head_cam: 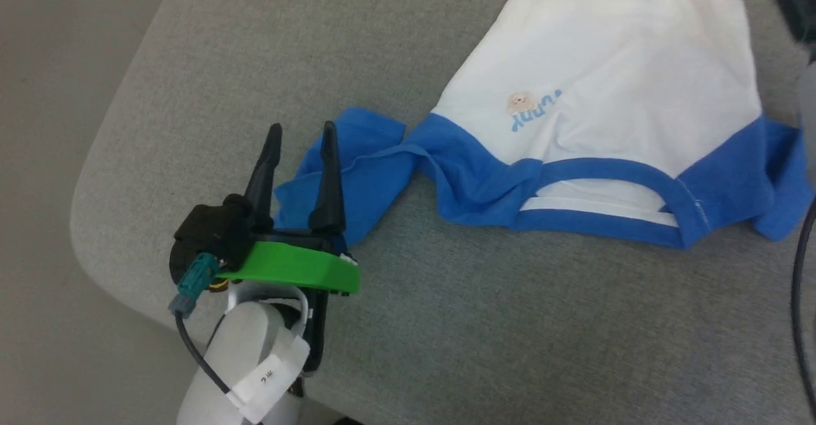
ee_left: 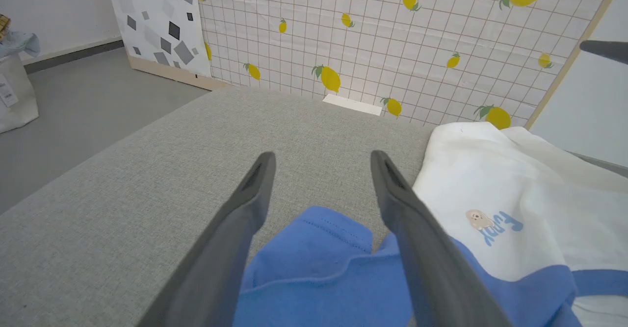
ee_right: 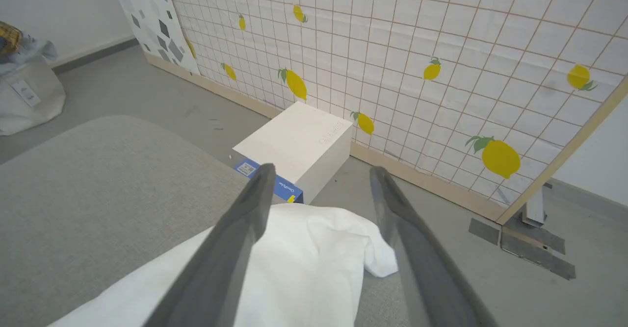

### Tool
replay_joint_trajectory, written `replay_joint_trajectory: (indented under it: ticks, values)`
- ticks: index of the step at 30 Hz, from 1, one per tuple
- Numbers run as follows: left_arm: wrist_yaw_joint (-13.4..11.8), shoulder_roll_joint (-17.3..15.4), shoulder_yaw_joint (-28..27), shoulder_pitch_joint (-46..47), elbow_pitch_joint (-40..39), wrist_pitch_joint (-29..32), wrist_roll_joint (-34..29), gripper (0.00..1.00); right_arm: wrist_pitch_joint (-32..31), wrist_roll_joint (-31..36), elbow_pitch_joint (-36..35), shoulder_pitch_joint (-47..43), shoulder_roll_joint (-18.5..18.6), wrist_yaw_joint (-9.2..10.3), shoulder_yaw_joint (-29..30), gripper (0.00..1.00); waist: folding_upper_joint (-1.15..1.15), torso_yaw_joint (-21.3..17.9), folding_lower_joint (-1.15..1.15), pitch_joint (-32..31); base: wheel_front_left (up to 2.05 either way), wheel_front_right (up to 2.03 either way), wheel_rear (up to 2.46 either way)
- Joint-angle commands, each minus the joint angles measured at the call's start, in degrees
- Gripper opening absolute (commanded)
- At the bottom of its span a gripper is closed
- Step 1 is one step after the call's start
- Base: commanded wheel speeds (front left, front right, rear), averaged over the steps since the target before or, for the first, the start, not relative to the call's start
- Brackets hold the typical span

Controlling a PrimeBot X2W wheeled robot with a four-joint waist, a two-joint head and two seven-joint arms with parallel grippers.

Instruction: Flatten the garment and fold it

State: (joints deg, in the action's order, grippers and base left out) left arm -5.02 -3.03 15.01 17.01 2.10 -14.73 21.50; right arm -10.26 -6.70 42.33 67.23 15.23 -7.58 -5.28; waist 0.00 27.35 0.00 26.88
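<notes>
Blue sleeve [head_cam: 366, 173] of the garment [head_cam: 612, 62] beneath the wide-spread left gripper [head_cam: 303, 127]

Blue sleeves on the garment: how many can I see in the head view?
2. One sleeve lies bunched at the open left gripper; the other is crumpled at the garment's opposite end, near the view's right edge. Folds may hide parts.
</notes>
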Motion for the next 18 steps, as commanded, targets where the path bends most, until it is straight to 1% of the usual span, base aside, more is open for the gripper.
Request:
replay_joint_trajectory:
  ticks: [1, 2, 5, 7, 10, 14, 18]
  values:
    - [0.5, 0.0, -0.8, -0.4, 0.4, -0.3, -1.1, 1.0, 2.2, -1.4, -1.3, -3.1, -0.2, 0.09, 0.4, 1.0, 0.0, -7.6, 0.0, -7.7, 0.0, 0.0, 0.0]
    - [0.7, 0.0, -1.3, -0.8, 0.7, -0.3, -1.5, 1.0, 4.0, -3.5, -2.5, -5.7, -0.7, 0.09, 1.8, 1.0, 0.0, -8.7, 0.0, -9.0, 0.0, 0.0, 0.0]
    - [1.0, -0.4, -2.5, -2.1, 1.3, -0.3, -2.1, 1.0, 7.5, -6.4, -6.4, -13.3, -1.5, 0.09, 3.7, 1.0, 0.0, -11.8, 0.0, -11.8, 0.0, 0.0, 0.0]
    - [1.1, -0.6, -3.2, -3.0, 1.5, -0.3, -2.3, 1.0, 8.8, -7.0, -9.3, -18.9, -1.4, 0.09, 5.0, 1.0, 0.0, -13.4, 0.0, -13.3, 0.0, 0.0, 0.0]
    - [1.1, -0.7, -4.0, -4.4, 1.8, -0.3, -2.4, 1.0, 9.7, -8.4, -13.6, -28.2, -2.6, 0.09, 8.6, 1.0, 0.0, -15.5, 0.0, -15.3, 0.0, 0.0, 0.0]
    - [1.4, -0.8, -4.5, -5.6, 2.0, -0.3, -2.4, 1.0, 8.0, -7.9, -20.1, -39.9, -4.7, 0.09, 12.9, 1.0, 0.0, -16.8, 0.0, -16.6, 0.0, 0.0, 0.0]
    - [1.7, -0.9, -4.7, -6.5, 2.4, -0.3, -2.3, 1.0, 1.9, -6.7, -26.3, -48.4, -6.3, 0.09, 14.1, 1.0, 0.0, -17.4, 0.0, -17.1, 0.0, 0.0, 0.0]
